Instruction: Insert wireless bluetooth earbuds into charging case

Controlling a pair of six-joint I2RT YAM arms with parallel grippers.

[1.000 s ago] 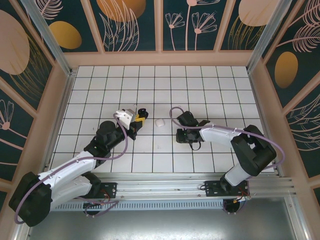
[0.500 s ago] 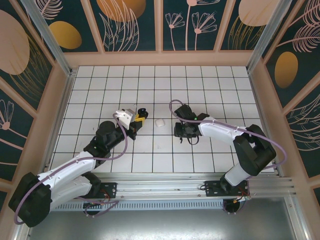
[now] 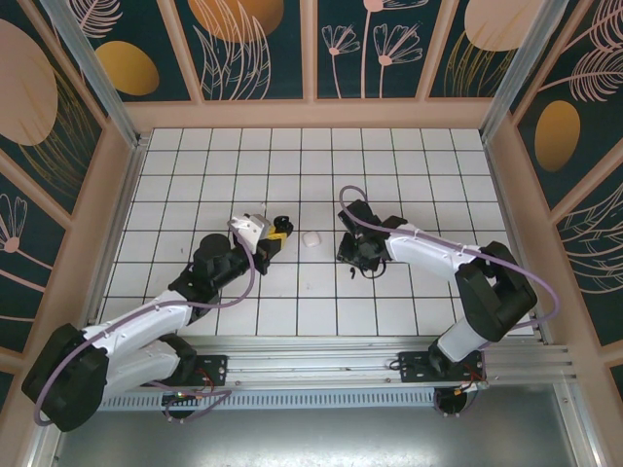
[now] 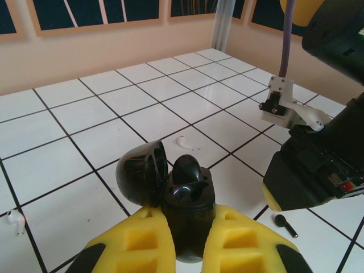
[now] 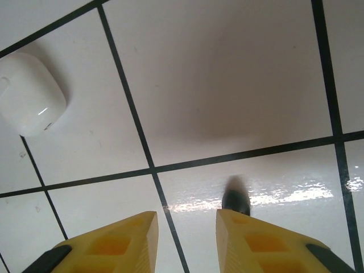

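Left jaws: closed on black charging case, low centre of left wrist view, lid hinged open leftward, what looks like one black earbud seated inside. Right jaws: parted, gripping nothing, close over the bench; second black earbud blurred, just beyond the pad at lower right, not between the pads. Further out: white case shut, upper left; one white earbud loose past the black case, another at left edge. Risk judged: closing off-centre, clipping the tiny stem, skidding it across glossy tile; tilting the held case, spilling its bud. Writing: none legible; red label on black housing too small to read.
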